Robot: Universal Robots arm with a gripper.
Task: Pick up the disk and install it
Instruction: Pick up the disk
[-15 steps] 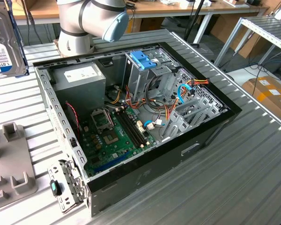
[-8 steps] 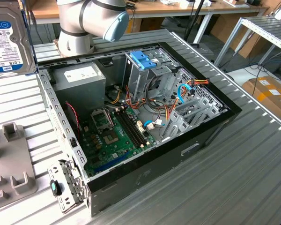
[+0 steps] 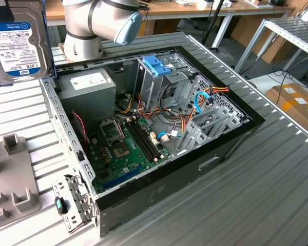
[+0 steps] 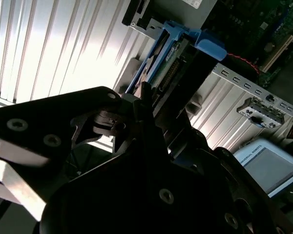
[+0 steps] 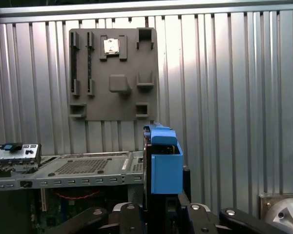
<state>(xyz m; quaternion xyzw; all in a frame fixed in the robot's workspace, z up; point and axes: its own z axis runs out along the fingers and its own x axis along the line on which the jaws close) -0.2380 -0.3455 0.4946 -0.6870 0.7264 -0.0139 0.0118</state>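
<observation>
Carry step: gripper (image 5: 161,217) clamped on disk (image 3: 15,43), seemingly airborne past the computer case (image 3: 195,169) corner; not yet installed.

One disk (image 3: 16,48), one case (image 3: 159,190), one fixture (image 5: 112,103)
</observation>
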